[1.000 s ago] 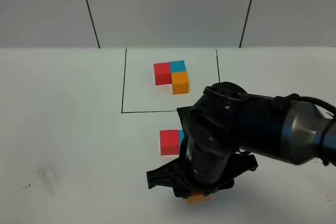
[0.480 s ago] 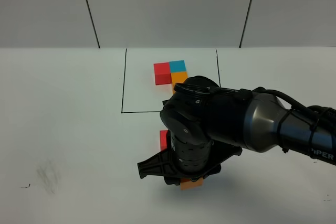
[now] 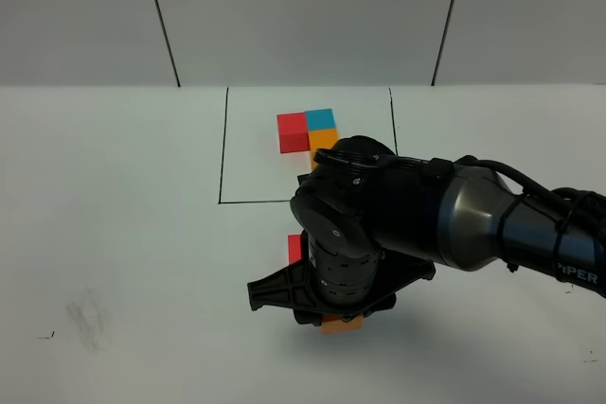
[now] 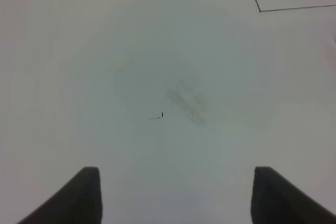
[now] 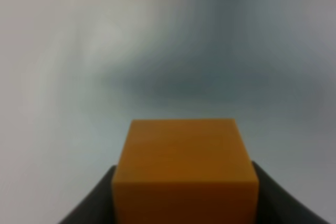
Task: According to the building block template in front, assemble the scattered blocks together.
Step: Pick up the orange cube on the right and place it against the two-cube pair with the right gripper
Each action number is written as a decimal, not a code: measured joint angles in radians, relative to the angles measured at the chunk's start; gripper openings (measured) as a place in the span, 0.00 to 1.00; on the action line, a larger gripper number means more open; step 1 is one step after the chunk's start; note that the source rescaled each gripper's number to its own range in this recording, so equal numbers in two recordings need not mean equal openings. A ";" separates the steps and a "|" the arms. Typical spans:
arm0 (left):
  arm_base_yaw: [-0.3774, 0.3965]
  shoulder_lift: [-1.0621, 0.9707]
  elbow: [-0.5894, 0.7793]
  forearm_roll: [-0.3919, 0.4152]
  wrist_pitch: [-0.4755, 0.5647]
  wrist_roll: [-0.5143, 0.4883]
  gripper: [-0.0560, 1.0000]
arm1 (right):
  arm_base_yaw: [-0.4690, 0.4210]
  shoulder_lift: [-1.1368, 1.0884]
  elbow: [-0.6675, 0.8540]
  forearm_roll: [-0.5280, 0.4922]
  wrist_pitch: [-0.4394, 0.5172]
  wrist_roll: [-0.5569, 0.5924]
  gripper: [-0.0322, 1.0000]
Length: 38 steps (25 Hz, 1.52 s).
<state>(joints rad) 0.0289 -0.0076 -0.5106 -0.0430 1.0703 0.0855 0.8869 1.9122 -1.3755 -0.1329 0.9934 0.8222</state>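
The building block template lies at the back inside a black outline; its orange cube is half hidden by my right arm. My right gripper is shut on the loose orange block, which shows in the high view as an orange edge under the wrist. Just beyond it, a sliver of the loose red block peeks out left of the arm. The light blue block is hidden behind the arm. My left gripper is open over bare table, out of the high view.
The table is white, with a faint grey smudge and a small black mark at the front left. The outline's corner shows in the left wrist view. The bulky right arm reaches in from the right.
My right arm has moved left and away from the front edge, carrying the orange block toward the red block. It now covers the blue block. The left gripper has not moved.
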 joint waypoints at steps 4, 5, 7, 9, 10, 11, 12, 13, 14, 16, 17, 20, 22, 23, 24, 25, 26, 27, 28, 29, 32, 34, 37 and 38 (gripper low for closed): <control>0.000 0.000 0.000 0.000 0.000 0.000 0.57 | -0.016 0.013 -0.002 -0.009 0.000 0.007 0.03; 0.000 0.000 0.000 0.000 0.000 0.001 0.57 | -0.021 0.022 -0.003 -0.010 -0.001 0.007 0.03; 0.000 0.000 0.000 0.000 0.000 0.001 0.57 | -0.033 0.046 -0.005 -0.005 0.000 0.007 0.03; 0.000 0.000 0.000 0.000 0.000 0.001 0.57 | -0.047 0.075 -0.006 0.001 -0.003 0.007 0.03; 0.000 0.000 0.000 0.000 0.000 0.001 0.57 | -0.051 0.086 -0.006 0.006 -0.004 0.007 0.03; 0.000 0.000 0.000 0.000 0.000 0.001 0.57 | -0.055 0.097 -0.006 0.014 -0.009 0.007 0.03; 0.000 0.000 0.000 0.000 0.000 0.001 0.57 | -0.058 0.107 -0.006 0.024 -0.015 0.008 0.03; 0.000 0.000 0.000 0.000 0.000 0.001 0.57 | -0.059 0.115 -0.006 0.033 -0.020 0.014 0.03; 0.000 0.000 0.000 0.000 0.000 0.001 0.57 | -0.059 0.123 -0.008 0.042 -0.022 0.022 0.03; 0.000 0.000 0.000 0.000 0.000 0.001 0.57 | -0.059 0.136 -0.009 0.049 -0.029 0.034 0.03; 0.000 0.000 0.000 0.000 0.000 0.001 0.57 | -0.059 0.142 -0.009 0.049 -0.034 0.035 0.03; 0.000 0.000 0.000 0.000 0.000 0.001 0.57 | -0.060 0.147 -0.009 0.040 -0.054 0.037 0.03; 0.000 0.000 0.000 0.000 0.000 0.001 0.57 | -0.060 0.147 -0.009 0.034 -0.068 0.038 0.03; 0.000 0.000 0.000 0.000 0.000 0.001 0.57 | -0.060 0.147 -0.009 0.032 -0.077 0.039 0.03; 0.000 0.000 0.000 0.000 0.000 0.001 0.57 | -0.060 0.147 -0.009 0.030 -0.089 0.039 0.03; 0.000 0.000 0.000 0.000 0.000 0.001 0.57 | -0.060 0.147 -0.009 0.029 -0.106 0.039 0.03; 0.000 0.000 0.000 0.000 0.000 0.001 0.57 | -0.060 0.147 -0.009 0.029 -0.120 0.038 0.03; 0.000 0.000 0.000 0.000 0.000 0.001 0.57 | -0.060 0.147 -0.009 0.026 -0.129 0.038 0.03; 0.000 0.000 0.000 0.000 0.000 0.001 0.57 | -0.060 0.149 -0.009 0.022 -0.133 0.038 0.03; 0.000 0.000 0.000 0.000 0.000 0.001 0.57 | -0.060 0.150 -0.009 0.018 -0.138 0.038 0.03; 0.000 0.000 0.000 0.000 0.000 0.001 0.57 | -0.061 0.156 -0.009 0.014 -0.150 0.040 0.03; 0.000 0.000 0.000 0.000 0.000 0.001 0.57 | -0.064 0.166 -0.013 0.012 -0.150 0.040 0.03; 0.000 0.000 0.000 0.000 0.000 0.001 0.57 | -0.070 0.191 -0.032 0.011 -0.139 0.040 0.03; 0.000 0.000 0.000 0.000 0.000 0.001 0.57 | -0.071 0.198 -0.040 0.010 -0.134 0.039 0.03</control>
<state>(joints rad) 0.0289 -0.0076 -0.5106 -0.0430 1.0703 0.0864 0.8158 2.1101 -1.4153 -0.1227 0.8598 0.8614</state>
